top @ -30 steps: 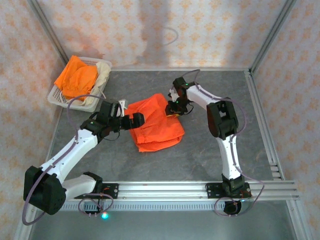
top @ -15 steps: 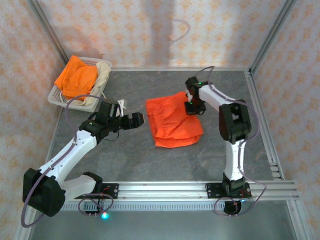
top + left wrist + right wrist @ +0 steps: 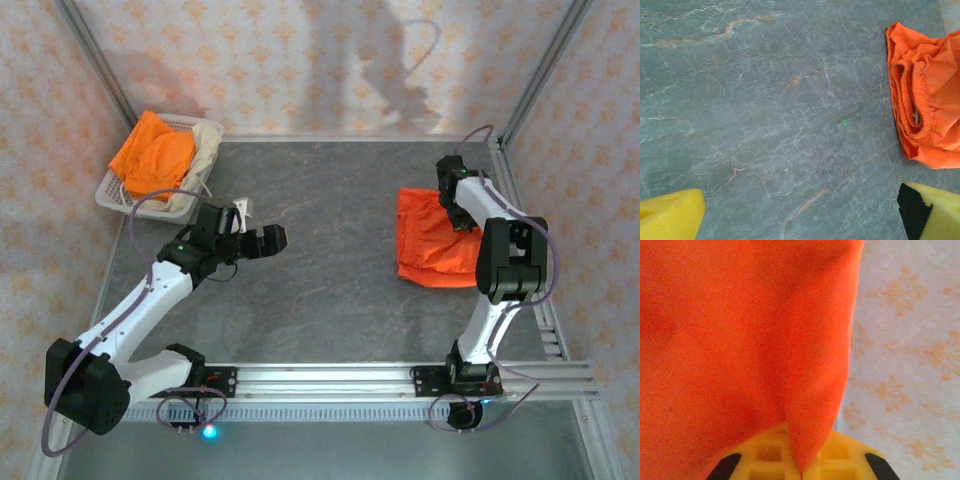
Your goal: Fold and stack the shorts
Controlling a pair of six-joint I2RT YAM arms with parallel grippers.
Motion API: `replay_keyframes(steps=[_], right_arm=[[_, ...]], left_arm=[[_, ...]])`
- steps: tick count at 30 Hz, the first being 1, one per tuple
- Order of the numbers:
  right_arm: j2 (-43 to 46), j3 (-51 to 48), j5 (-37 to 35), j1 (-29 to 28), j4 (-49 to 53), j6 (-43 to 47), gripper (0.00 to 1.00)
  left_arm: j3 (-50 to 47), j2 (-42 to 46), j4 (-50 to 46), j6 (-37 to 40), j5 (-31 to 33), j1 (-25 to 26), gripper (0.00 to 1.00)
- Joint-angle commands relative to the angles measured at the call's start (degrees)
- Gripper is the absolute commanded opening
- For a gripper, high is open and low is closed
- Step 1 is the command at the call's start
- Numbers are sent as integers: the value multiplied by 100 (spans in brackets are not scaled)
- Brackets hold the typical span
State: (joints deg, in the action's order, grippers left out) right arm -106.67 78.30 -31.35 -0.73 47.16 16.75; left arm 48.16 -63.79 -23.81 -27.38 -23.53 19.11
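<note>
Placing step, by the look of it: the right gripper (image 3: 455, 208) pinches the folded orange shorts (image 3: 430, 248) at the surface's (image 3: 330, 300) right side, and the left gripper (image 3: 272, 238) hangs spread (idle). Next — release, then fetch another pair from the basket (image 3: 112, 192).

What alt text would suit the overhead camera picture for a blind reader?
From above, the right gripper pinches folded orange shorts near the right edge of a grey table, while the left gripper hangs open over bare tabletop. A white basket at the back left holds more orange cloth and cream cloth.
</note>
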Motion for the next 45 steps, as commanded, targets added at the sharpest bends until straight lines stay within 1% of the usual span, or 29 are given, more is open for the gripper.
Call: replay_keyframes(steps=[1, 5, 7, 9, 10, 12, 13, 14, 15, 16, 17, 18, 19, 20, 22, 24, 26, 29, 32, 35, 38, 41, 45], right_arm=[[-132, -131, -1070, 182, -647, 465, 0], [-322, -59, -1378, 387, -849, 621, 1], [-429, 92, -1470, 520, -833, 551, 3], [-548, 271, -1546, 652, -758, 385, 6], [-632, 372, -1594, 720, -704, 284, 10], [-792, 675, -1703, 855, -400, -93, 29], [-848, 871, -1726, 910, -170, -371, 36], [-839, 1088, -1633, 947, 83, -654, 52], [-777, 1260, -1366, 962, 300, -913, 80], [-617, 1404, -864, 965, 465, -1148, 95], [-392, 1478, -246, 961, 556, -1346, 99], [-154, 1496, 295, 946, 592, -1552, 100], [203, 1424, 1007, 901, 506, -1711, 100], [586, 1240, 1681, 825, 293, -1819, 99], [1301, 765, 2803, 605, -201, -1843, 99], [1946, 280, 3458, 337, -600, -1957, 99], [2531, -204, 4244, 136, -957, -2204, 99], [3252, -1016, 5020, 4, -1591, -2653, 99], [3844, -1674, 5305, -25, -1907, -2834, 99], [4369, -2125, 5175, -28, -1955, -2891, 99], [4714, -2495, 5311, -24, -2072, -3051, 99], [4921, -2724, 5456, -23, -2189, -3276, 99], [4973, -2812, 5504, -29, -2205, -3323, 99]], left_arm=[[9, -90, -77, 193, -19, 1, 100], [35, -77, -178, 216, 30, 0, 100], [35, -39, -202, 200, 67, 4, 100], [36, -20, -244, 197, 89, 4, 100], [44, -2, -272, 183, 115, 1, 100], [44, 39, -344, 155, 200, 4, 100], [53, 88, -373, 117, 263, 5, 100], [69, 156, -415, 73, 360, 2, 100], [105, 224, -455, 21, 474, -5, 100], [148, 320, -533, -24, 638, -4, 100], [239, 422, -625, -48, 837, -14, 100], [352, 504, -756, -57, 1051, -36, 100], [512, 584, -928, -64, 1332, -69, 100], [699, 641, -1135, -72, 1619, -134, 100], [1035, 666, -1402, -20, 1952, -344, 100], [1436, 580, -1661, 36, 2064, -687, 100], [1905, 346, -1904, 109, 2027, -1164, 100], [2655, -198, -2251, 230, 1874, -1838, 100], [3393, -858, -2478, 342, 1834, -2360, 100], [3942, -1564, -2476, 361, 1542, -2844, 100], [4496, -2392, -2485, 267, 1267, -3266, 98], [5168, -3295, -2492, 201, 1034, -3521, 95], [6414, -4596, -2915, 324, 879, -3542, 89]])
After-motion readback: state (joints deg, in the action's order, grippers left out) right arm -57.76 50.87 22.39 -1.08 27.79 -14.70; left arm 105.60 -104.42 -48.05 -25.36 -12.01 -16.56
